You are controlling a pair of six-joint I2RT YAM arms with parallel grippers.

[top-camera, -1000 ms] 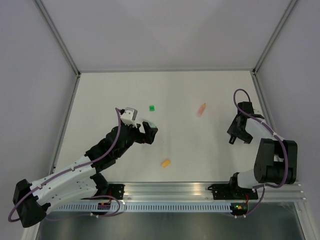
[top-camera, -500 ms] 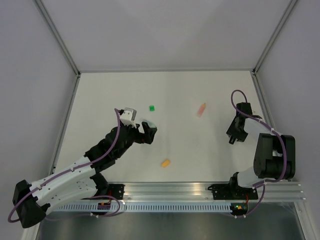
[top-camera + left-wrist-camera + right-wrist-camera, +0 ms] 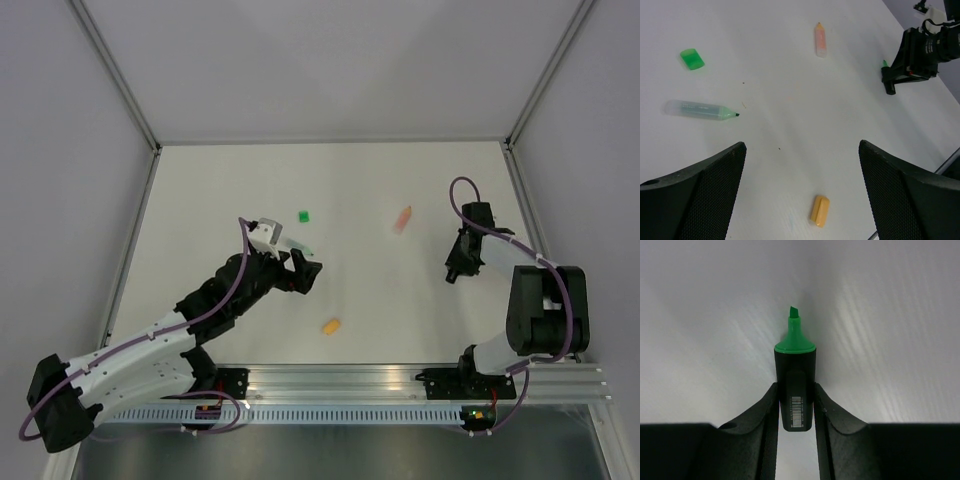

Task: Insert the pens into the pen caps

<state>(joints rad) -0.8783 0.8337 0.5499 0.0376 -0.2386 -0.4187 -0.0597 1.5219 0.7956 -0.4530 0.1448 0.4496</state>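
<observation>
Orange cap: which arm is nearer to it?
Left. The left arm reaches just behind and left of the orange cap; the right arm is far to its right.

A translucent pale green pen (image 3: 701,110) lies flat, uncapped. Just beyond it sits a bright green cap (image 3: 692,58). An orange cap (image 3: 820,210) lies nearer and to the right of it. An orange-pink pen (image 3: 820,39) lies flat further right. Well right of it, a black pen (image 3: 795,365) with a bare green tip is pinched in the right claw (image 3: 795,387).

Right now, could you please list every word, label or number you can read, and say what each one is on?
Barcode label on the black highlighter: the bars and digits are too small to read.
Dark print along the pale green pen: too blurred to read.
Nothing else in these views carries readable text.
</observation>
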